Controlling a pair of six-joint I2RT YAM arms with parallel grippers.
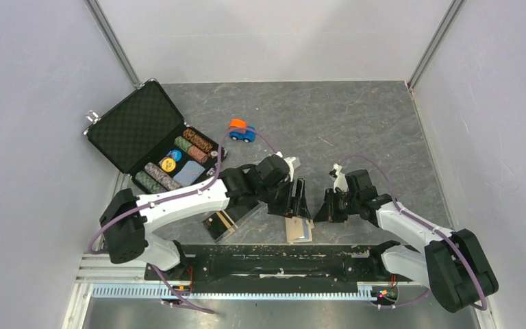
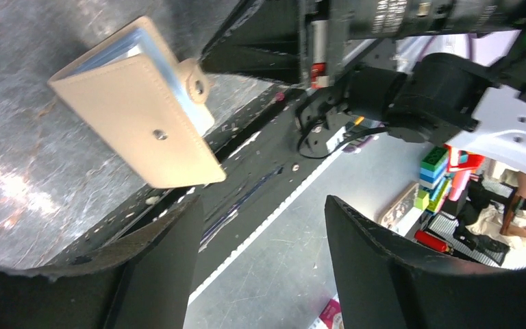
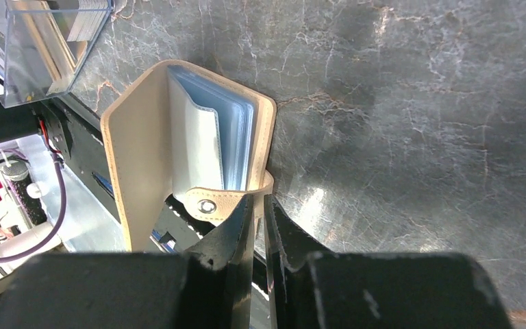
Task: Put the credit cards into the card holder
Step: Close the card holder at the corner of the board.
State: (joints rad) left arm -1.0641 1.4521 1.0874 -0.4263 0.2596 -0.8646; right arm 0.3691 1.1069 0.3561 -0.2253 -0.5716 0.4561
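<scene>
Card holder (image 3: pixel 137 151), inside face only in right wrist view; left claw (image 2: pixel 260 219) released, right claw (image 3: pixel 259 203) clenched.

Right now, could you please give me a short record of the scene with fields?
card holder: partly open, snap undone, clear sleeves showing
left gripper: open, empty, close to holder
right gripper: jaws nearly together at the snap tab; grip unclear
clear box: left of holder in top view
cards: inside clear box
chip case: open, far left
</scene>
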